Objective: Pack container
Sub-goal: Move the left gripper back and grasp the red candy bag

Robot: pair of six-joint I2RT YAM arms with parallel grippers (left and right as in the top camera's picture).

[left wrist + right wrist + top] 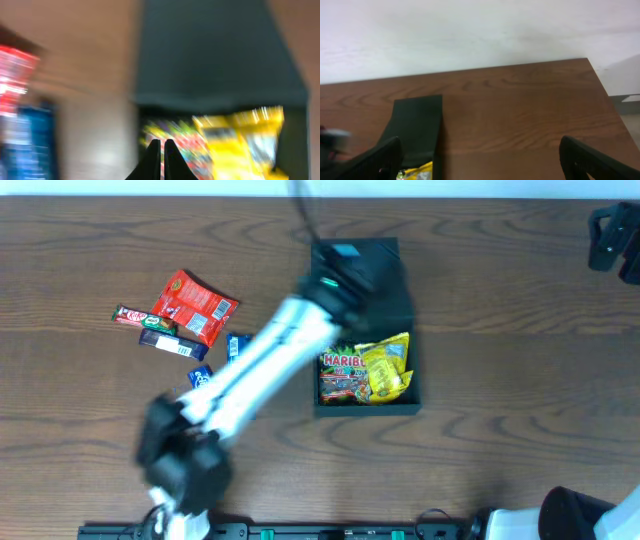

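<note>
The container (400, 402) is a dark square box at the table's middle, with its flap lid (385, 255) lying open behind it. Inside lie a Haribo packet (340, 375) and a yellow packet (386, 365). My left gripper (345, 285) reaches over the box's back left. The blurred left wrist view shows its fingers (161, 149) shut with nothing between them, above the Haribo packet (175, 137), beside the yellow packet (240, 145) and the flap (220, 50). My right gripper (485, 165) is open and empty at the far right (612, 235), away from the box (417, 127).
Loose snacks lie left of the box: a red packet (193, 305), a KitKat bar (130, 315), a dark bar (172, 345) and blue packets (238, 345). The left arm crosses the table from the front left. The table's far edge shows in the right wrist view.
</note>
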